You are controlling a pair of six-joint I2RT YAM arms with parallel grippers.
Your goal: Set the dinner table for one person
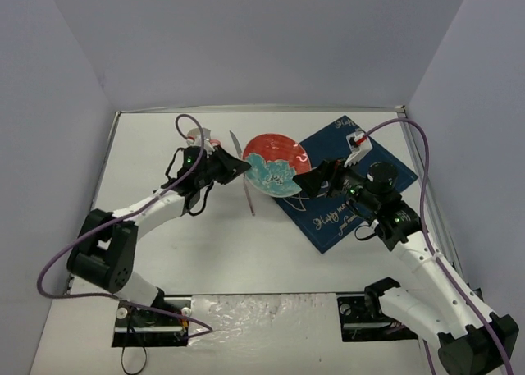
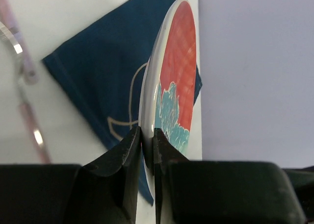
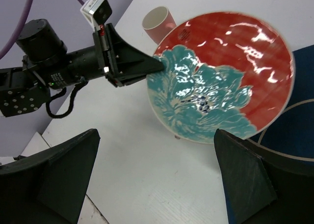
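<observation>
A red and teal plate [image 1: 276, 164] is held up above the middle of the white dinner table [image 1: 246, 252], its right side over the navy cloth [image 1: 353, 203]. My left gripper [image 1: 242, 168] is shut on the plate's left rim. In the left wrist view the plate [image 2: 174, 77] is seen edge-on between the fingers of that gripper [image 2: 148, 145]. My right gripper [image 1: 316, 180] is open and empty just right of the plate, above the cloth. In the right wrist view the plate [image 3: 223, 82] lies ahead of the open gripper [image 3: 156, 136], with the left gripper [image 3: 157, 64] on its rim.
A pink cup [image 1: 197, 137] stands behind the left gripper and also shows in the right wrist view [image 3: 158, 20]. A knife [image 1: 236, 144] and a pink-handled utensil [image 1: 248, 196] lie left of the plate. Grey walls enclose the table.
</observation>
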